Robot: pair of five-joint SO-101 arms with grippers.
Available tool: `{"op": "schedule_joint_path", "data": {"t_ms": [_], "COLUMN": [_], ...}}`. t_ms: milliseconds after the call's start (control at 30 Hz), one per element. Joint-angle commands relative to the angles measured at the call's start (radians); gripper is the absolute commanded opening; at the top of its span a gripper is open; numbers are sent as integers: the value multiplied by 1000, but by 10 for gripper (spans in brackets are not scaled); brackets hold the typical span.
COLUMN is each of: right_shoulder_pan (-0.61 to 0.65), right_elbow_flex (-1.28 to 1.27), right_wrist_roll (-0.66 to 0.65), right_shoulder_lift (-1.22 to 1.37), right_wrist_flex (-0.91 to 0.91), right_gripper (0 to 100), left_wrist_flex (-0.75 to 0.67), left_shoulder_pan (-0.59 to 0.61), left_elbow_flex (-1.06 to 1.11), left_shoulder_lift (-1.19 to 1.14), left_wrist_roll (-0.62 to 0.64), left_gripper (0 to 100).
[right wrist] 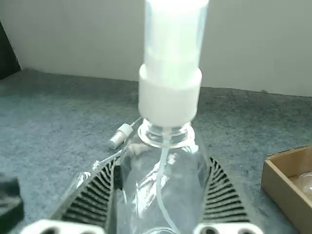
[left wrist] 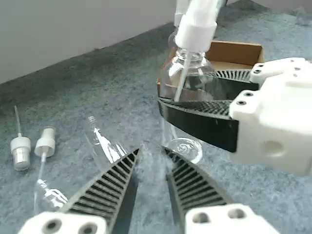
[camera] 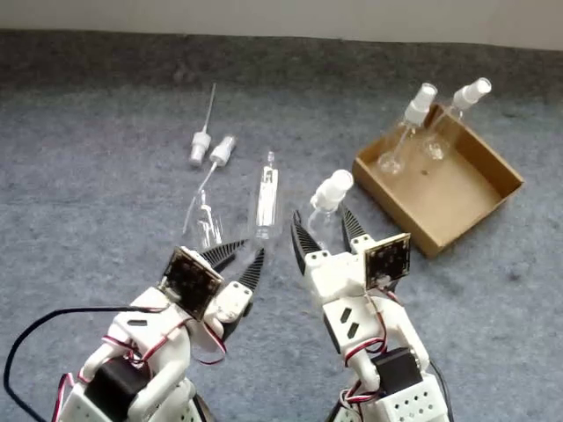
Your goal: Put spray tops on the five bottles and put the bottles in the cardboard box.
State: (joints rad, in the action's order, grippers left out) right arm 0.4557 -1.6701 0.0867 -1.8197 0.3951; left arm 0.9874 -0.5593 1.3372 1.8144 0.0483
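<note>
My right gripper (camera: 322,221) is shut on an upright clear bottle (right wrist: 161,190) that carries a white spray top (camera: 333,188). The left gripper (left wrist: 151,153) stands open and empty just beside it, well above the carpet. Two clear bottles without tops lie flat ahead of the left gripper, one (camera: 266,200) straight and one (camera: 204,218) nearer the left. Two loose spray tops (camera: 201,146) (camera: 222,151) lie behind them. The cardboard box (camera: 453,193) sits at the right with two topped bottles (camera: 406,132) (camera: 450,119) leaning on its far wall.
Grey carpet covers the whole work surface. A pale wall runs along the far edge. A black cable (camera: 35,338) loops at the left arm's base. Open carpet lies between the held bottle and the box.
</note>
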Motion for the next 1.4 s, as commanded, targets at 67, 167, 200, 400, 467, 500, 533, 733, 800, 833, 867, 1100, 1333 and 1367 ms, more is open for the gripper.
{"op": "schedule_joint_path", "data": {"t_ms": [67,167,200,400,467,500,533,733,800,833,867,1100,1333,1367], "right_shoulder_pan": [-15,-13,-13,67,94,105,113,136,137,137,137,130,130,130], "right_elbow_flex": [-41,-41,-39,-39,-39,-39,-39,-39,-39,-39,-39,-30,54,56], "right_wrist_roll": [32,32,32,32,32,32,32,28,28,26,26,25,25,25], "right_shoulder_lift": [-18,-18,-18,-18,-18,-18,-18,-18,-18,-18,-18,-18,-18,-18], "right_wrist_flex": [-84,-82,-82,-82,-82,-82,-82,-82,-82,-81,-79,-77,-77,-79], "right_gripper": [80,80,80,81,81,81,81,81,81,81,81,81,81,81], "left_wrist_flex": [-74,-118,-127,-295,-331,-347,-359,-430,-431,-431,-431,-459,-407,-402], "left_shoulder_pan": [-143,-153,-153,-154,-154,-154,-154,-148,-145,-145,-145,-51,-206,-213], "left_elbow_flex": [107,170,185,260,286,302,315,355,355,355,355,355,355,355], "left_shoulder_lift": [10,10,10,10,10,10,10,10,10,10,10,10,10,10], "left_wrist_roll": [-11,-11,-11,-8,-6,-6,-6,-5,-5,-5,-6,-5,-5,-5], "left_gripper": [6,6,6,6,6,6,6,6,6,6,6,6,6,6]}}
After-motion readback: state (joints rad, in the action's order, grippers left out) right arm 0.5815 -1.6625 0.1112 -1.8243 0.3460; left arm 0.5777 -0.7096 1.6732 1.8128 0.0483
